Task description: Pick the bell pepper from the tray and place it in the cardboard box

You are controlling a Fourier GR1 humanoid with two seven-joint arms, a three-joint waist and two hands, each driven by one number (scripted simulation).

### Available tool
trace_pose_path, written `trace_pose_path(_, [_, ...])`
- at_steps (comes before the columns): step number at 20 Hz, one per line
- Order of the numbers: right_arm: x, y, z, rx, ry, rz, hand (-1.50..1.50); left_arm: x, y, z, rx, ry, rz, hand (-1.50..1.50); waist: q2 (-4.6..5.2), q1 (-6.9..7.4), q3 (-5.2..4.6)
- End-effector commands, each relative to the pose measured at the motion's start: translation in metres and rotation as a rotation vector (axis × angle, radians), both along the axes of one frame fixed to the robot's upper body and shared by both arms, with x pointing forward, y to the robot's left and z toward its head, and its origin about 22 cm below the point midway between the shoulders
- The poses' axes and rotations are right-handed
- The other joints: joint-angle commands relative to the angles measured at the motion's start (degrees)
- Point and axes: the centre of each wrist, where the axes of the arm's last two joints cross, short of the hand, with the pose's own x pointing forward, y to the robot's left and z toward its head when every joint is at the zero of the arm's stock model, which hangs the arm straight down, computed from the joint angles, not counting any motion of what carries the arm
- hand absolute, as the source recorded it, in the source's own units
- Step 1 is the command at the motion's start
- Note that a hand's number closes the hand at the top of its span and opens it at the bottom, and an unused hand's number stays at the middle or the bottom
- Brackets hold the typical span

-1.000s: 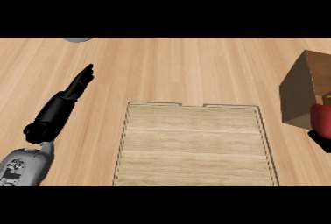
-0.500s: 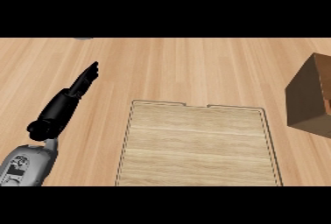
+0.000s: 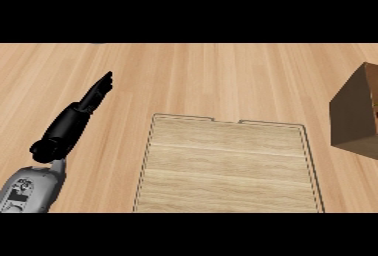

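Left hand point(image 3: 74, 120) is resting at the left of the head view over the worktop point(image 3: 221, 75), fingers straight and together, pointing up-right, holding nothing. It is sitting well left of the tray point(image 3: 229, 167) and not touching it.

Tray is lying centre, light wood with a thin raised rim; nothing is showing on it. Bell pepper is not visible anywhere, so its place cannot be told; it may be in the box or with the right hand, but that is a guess. Right hand is not showing at all.

Cardboard box point(image 3: 358, 117) is sitting at the right edge, cut off by the frame, apart from the tray's right rim.

Step judged: placing or just past it. To do it well, the pepper should be going in clear of the box wall.

Room: wide bare worktop is lying above the tray and between the left hand and the tray; the gap between tray and box is narrow.
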Motion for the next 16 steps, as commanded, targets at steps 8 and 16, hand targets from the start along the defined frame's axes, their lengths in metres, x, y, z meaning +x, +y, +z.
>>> trace_pose_path(8, [0.018, -0.023, -0.003, 0.444, -0.044, 0.236, -1.5, -0.004, 0.005, -0.003, 0.01, 0.009, 0.009, 0.0, -0.49, -1.08, 0.02])
trace_pose_path(16, [0.03, -0.04, -0.029, 1.13, -0.013, -0.003, -1.5, 0.001, 0.009, 0.0, 0.003, 0.009, 0.03, 0.0, -0.34, -1.04, -0.06])
